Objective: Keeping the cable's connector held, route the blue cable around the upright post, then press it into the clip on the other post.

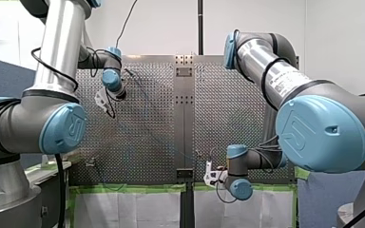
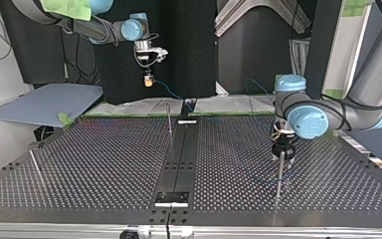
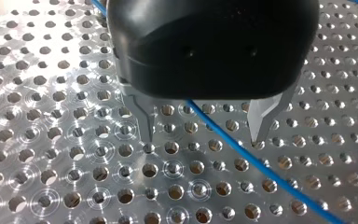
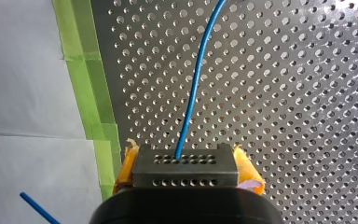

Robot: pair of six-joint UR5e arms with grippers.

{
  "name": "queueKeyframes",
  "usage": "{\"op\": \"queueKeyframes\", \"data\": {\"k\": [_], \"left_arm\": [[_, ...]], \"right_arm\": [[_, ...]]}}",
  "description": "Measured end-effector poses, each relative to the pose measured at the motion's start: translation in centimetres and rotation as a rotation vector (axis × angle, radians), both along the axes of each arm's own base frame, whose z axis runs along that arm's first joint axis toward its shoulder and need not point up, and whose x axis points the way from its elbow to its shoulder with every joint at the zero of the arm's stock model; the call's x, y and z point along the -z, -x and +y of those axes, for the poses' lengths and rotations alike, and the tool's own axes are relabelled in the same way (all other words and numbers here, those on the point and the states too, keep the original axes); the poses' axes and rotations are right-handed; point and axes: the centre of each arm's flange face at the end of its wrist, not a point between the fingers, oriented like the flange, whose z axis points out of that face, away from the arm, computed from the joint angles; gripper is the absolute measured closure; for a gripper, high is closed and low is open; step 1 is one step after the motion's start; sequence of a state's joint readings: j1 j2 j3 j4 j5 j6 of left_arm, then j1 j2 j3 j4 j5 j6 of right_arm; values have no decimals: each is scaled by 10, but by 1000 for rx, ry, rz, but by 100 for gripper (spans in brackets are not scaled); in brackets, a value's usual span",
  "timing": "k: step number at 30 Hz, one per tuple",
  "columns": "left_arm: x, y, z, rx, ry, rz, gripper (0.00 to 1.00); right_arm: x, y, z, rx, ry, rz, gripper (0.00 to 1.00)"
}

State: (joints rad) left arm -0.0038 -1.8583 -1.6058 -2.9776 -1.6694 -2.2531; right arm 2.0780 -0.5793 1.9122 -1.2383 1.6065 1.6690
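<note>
The blue cable point(image 4: 193, 88) is running from its connector point(image 4: 185, 176), which my right gripper point(image 2: 149, 79) is pinching between yellow pads, probably to anchor that end. Further along, it is passing loosely between the spread metal fingers of my left gripper point(image 3: 201, 139), low over the perforated table point(image 3: 51, 163), likely so it can slide while being guided.

Blue cable point(image 4: 193, 88), seemingly yellow-orange pads point(image 4: 249, 170)

The perforated table point(image 3: 51, 186) was bare bright metal, its holes ringed with fine circular machining marks. The thin blue cable point(image 3: 261, 161) had a smooth plastic-looking sheath. My left gripper point(image 3: 204, 140) had a satin black shell and bare metal fingers point(image 3: 145, 119). The grey metal connector block point(image 4: 185, 169) looked matt.
</note>
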Motion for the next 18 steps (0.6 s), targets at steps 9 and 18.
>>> {"op": "queueKeyframes", "data": {"k": [9,18], "left_arm": [[2,0,3,-17,77,-17,0],[9,10,12,-6,159,-50,0]], "right_arm": [[0,0,0,-1,-1,1,100],[0,0,0,-4,-1,2,100]]}}
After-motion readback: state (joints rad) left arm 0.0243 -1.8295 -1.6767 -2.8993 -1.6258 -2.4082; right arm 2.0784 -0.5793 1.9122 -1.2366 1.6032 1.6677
